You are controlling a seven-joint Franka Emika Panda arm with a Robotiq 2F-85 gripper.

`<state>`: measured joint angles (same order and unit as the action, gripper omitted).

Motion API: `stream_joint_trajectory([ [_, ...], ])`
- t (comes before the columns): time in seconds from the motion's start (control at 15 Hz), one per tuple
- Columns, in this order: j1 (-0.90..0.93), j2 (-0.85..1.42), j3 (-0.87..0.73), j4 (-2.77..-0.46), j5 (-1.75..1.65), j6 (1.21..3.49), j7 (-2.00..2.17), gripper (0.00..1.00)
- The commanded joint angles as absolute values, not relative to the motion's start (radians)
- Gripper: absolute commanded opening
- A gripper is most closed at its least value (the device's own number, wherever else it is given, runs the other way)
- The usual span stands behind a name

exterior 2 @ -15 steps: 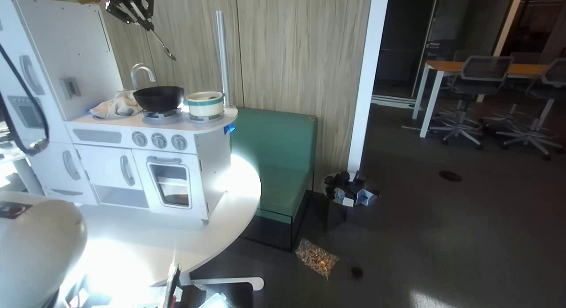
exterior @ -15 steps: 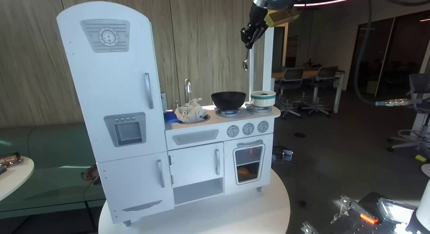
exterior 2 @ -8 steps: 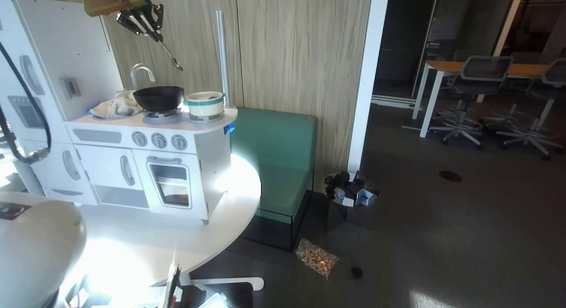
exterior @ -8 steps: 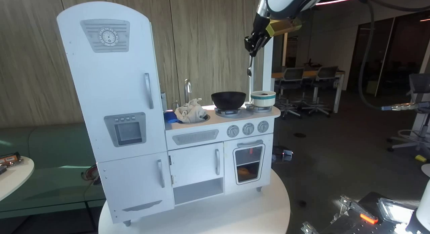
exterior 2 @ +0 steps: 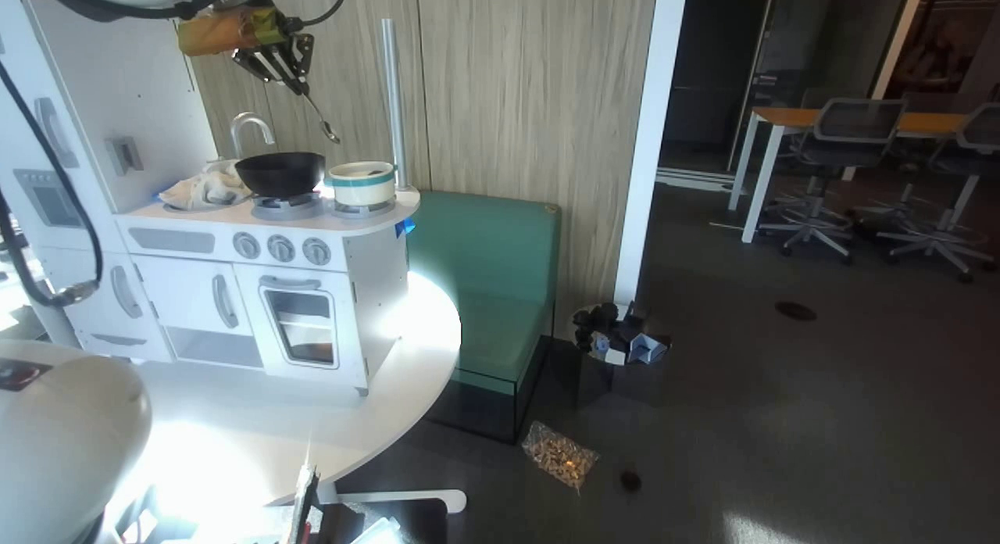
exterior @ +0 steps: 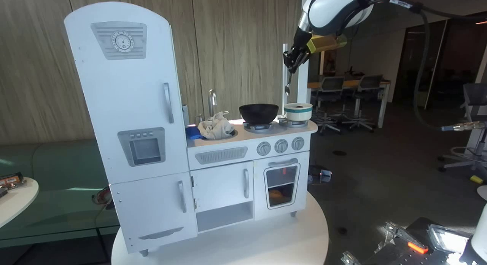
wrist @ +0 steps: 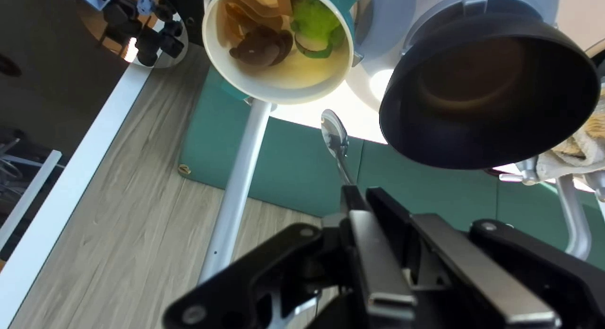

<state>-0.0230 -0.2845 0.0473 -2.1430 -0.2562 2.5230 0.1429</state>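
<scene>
Above the level of the pot and pan, a spoon was clamped in the gripper, apparently mid-carry; clearance from both seemed needed next.

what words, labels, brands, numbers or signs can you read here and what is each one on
No words or numbers are readable.
Clock dial on toy fridge: star-like mark, rest too small.
Stove knobs: markings too small.
White tag on the robot's cable: blurred.
Orange package on side table: print blurred.
</scene>
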Motion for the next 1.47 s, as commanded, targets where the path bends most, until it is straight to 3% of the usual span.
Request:
stream_joint_trajectory([
  [0.0, -0.028, -0.302, 0.035, -2.192, -0.215, 2.593, 0.139, 0.03],
  [1.4, -0.067, -0.34, -0.018, -2.329, -0.101, 2.712, 0.134, 0.03],
])
